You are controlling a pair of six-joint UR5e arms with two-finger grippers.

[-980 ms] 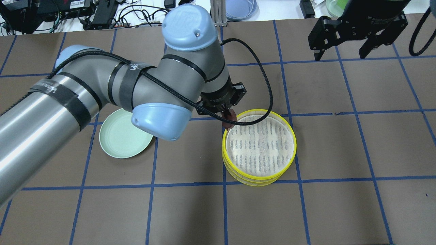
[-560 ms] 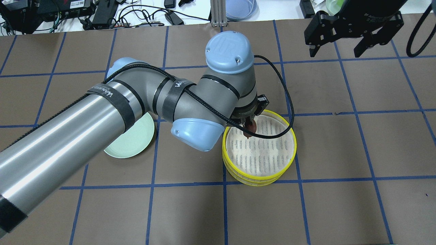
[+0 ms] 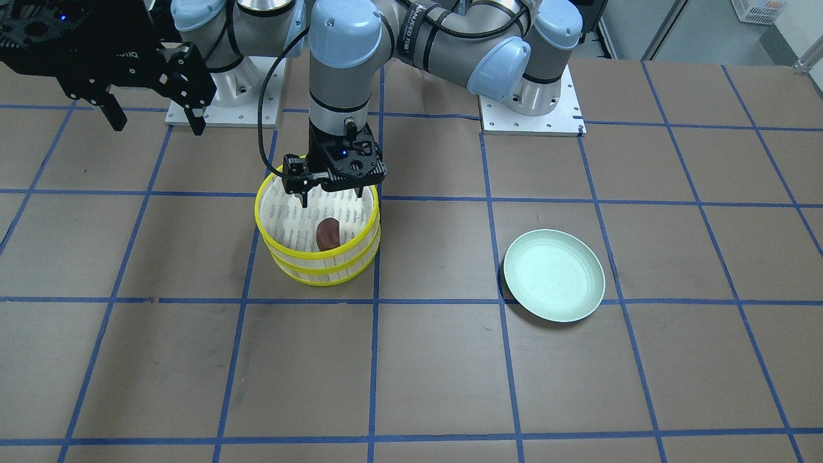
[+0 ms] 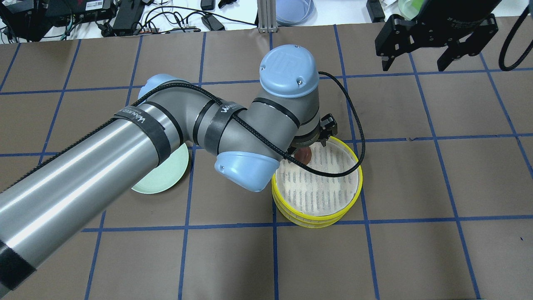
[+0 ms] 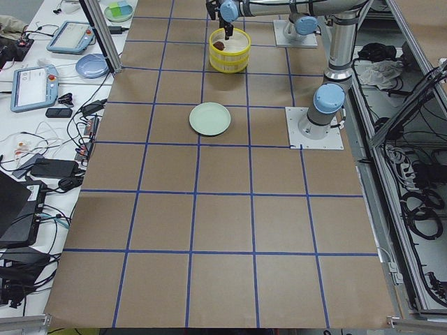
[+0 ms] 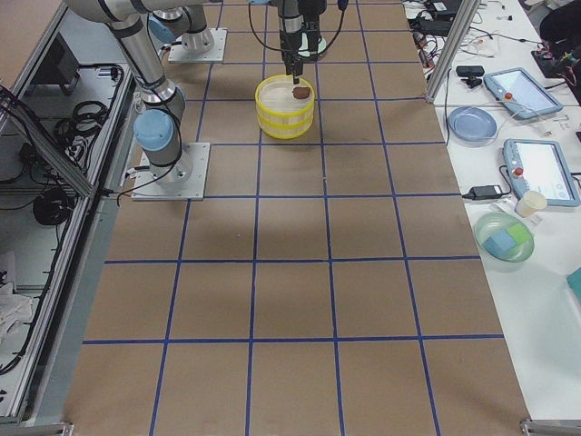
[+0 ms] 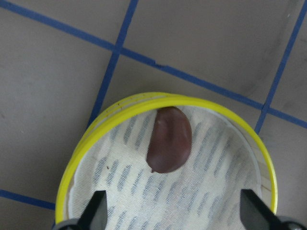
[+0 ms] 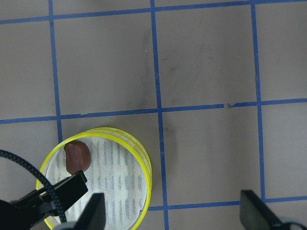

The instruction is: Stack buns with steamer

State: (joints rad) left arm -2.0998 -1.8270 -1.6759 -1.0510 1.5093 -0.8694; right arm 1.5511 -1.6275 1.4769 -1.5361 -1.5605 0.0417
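The dark reddish-brown bun [image 3: 328,233] lies on the white liner inside the top tier of the yellow steamer [image 3: 278,247], near its rim. It also shows in the left wrist view [image 7: 169,140] and the overhead view [image 4: 305,154]. My left gripper [image 3: 331,196] is open and empty above the steamer, a little to one side of the bun. My right gripper [image 4: 415,66] is open and empty, high over the far right of the table, apart from the steamer. The cream-white bun is out of view.
The pale green plate [image 3: 554,275] sits empty on the table beside the steamer, partly under my left arm in the overhead view [image 4: 160,183]. Cables and devices lie past the table's far edge [image 4: 125,16].
My left arm carried the brown bun rightward over the steamer's rim, then opened. The bun now lies loose in the steamer. The right gripper barely shifted.
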